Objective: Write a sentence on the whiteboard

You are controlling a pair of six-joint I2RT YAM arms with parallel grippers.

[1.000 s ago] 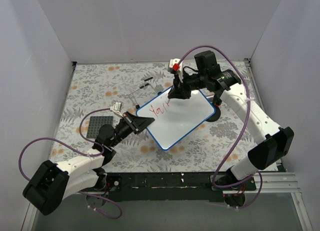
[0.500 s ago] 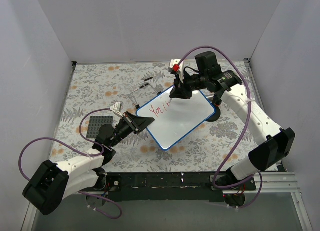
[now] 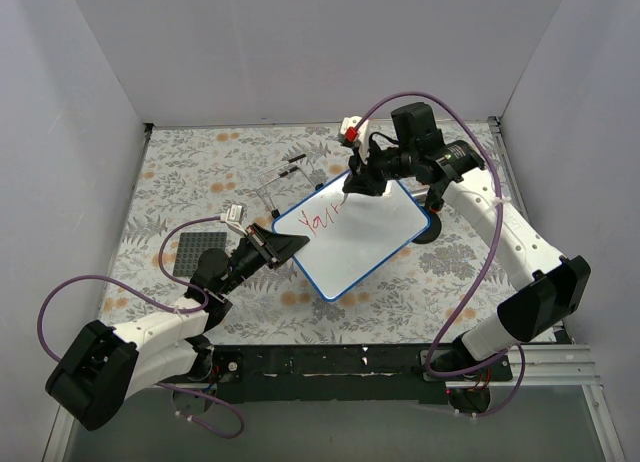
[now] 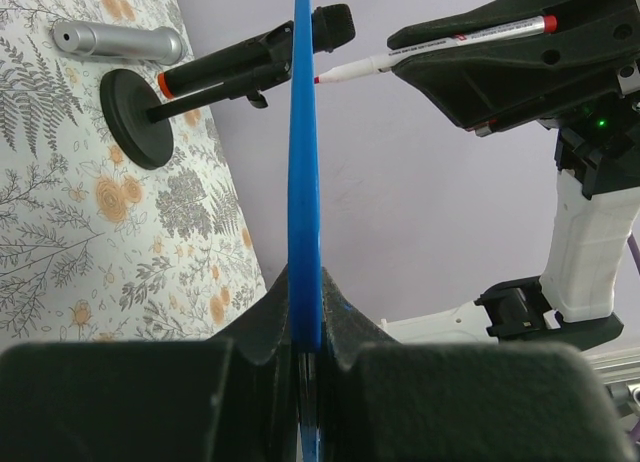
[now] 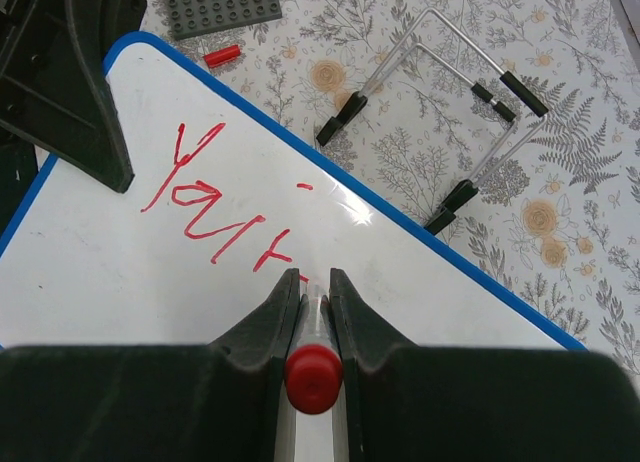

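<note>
The whiteboard (image 3: pixel 372 244), white with a blue rim, lies tilted at the table's middle. My left gripper (image 3: pixel 286 245) is shut on its left corner; in the left wrist view the blue rim (image 4: pixel 304 162) runs edge-on out of that gripper (image 4: pixel 306 327). My right gripper (image 3: pixel 352 185) is shut on a red-capped marker (image 5: pixel 314 374) held nearly upright over the board's far left part. The marker's tip sticks out below the fingers, right by the last stroke. The sentence (image 5: pixel 216 200) shows as a few red letters, "Yair", seen small in the top view (image 3: pixel 322 219).
A dark grey studded plate (image 3: pixel 199 253) lies left of the board, with a loose red cap (image 5: pixel 222 55) near it. A wire stand (image 5: pixel 445 107) sits behind the board. Beyond its right corner are a black disc base (image 4: pixel 133 120) and a silver cylinder (image 4: pixel 116 42).
My right gripper has shifted the marker slightly to the right along the line of writing, and a short new stroke has appeared. The left arm and the board have stayed still.
</note>
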